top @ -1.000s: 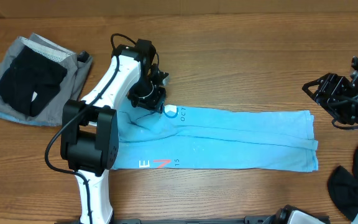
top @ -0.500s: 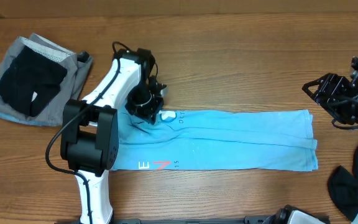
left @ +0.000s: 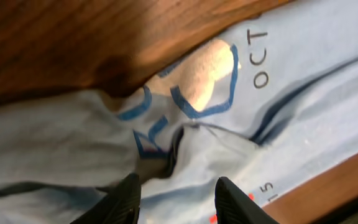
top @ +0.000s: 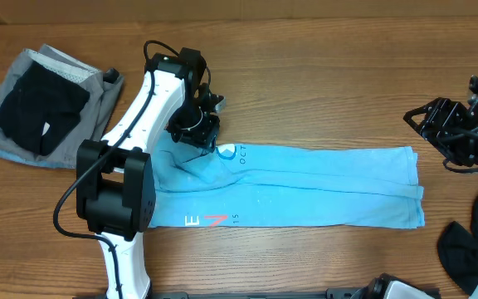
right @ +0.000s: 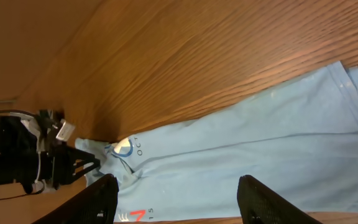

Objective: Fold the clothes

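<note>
A light-blue T-shirt, one of the clothes, lies folded into a long strip across the table's middle. It has white lettering and a red mark near its left end. My left gripper hovers over the shirt's upper left corner. In the left wrist view it stands open over rumpled blue fabric, with nothing pinched between the fingers. My right gripper waits open beyond the shirt's right end, above bare wood. Its wrist view looks down the shirt.
A pile of black and grey garments sits at the far left of the table. Another black garment lies at the right front corner. Bare wood runs along the back of the table.
My left gripper dipped down-left onto the shirt's upper left edge, then returned up and right. The fabric there now bunches toward it. The right arm has not moved.
</note>
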Controlling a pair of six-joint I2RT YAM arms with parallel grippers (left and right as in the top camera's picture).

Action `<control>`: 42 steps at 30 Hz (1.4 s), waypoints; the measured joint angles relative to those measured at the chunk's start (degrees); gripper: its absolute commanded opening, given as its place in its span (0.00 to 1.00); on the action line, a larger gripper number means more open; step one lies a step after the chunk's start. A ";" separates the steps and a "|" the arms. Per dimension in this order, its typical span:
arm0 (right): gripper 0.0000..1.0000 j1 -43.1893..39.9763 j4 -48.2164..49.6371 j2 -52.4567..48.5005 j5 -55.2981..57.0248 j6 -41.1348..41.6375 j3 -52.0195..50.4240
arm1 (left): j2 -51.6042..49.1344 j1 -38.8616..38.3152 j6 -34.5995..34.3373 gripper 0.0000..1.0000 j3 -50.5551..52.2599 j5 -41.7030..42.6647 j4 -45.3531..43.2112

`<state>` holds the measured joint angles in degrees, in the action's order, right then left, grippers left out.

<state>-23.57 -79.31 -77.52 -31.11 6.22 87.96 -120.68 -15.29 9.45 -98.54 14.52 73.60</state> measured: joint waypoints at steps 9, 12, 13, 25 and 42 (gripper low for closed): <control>0.65 0.00 -0.02 0.00 0.00 -0.02 0.00 | 0.07 0.00 0.20 0.04 8.00 2.21 -3.15; 0.65 0.00 -0.02 0.00 0.02 0.00 0.00 | 0.17 0.00 0.15 0.04 7.96 3.72 -1.36; 0.65 0.00 0.00 0.00 0.00 0.00 0.00 | 0.33 0.00 0.15 0.04 7.96 4.35 -0.70; 0.65 0.00 0.00 0.00 0.04 0.00 0.00 | 9.33 -2.62 -4.98 0.05 6.34 7.98 5.55; 0.65 0.00 0.33 0.00 0.04 -0.02 0.00 | 9.44 -14.69 -22.27 0.42 14.73 0.57 10.73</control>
<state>-23.57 -78.98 -77.52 -31.07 6.20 87.96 -111.24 -29.98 -12.82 -83.81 15.09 84.33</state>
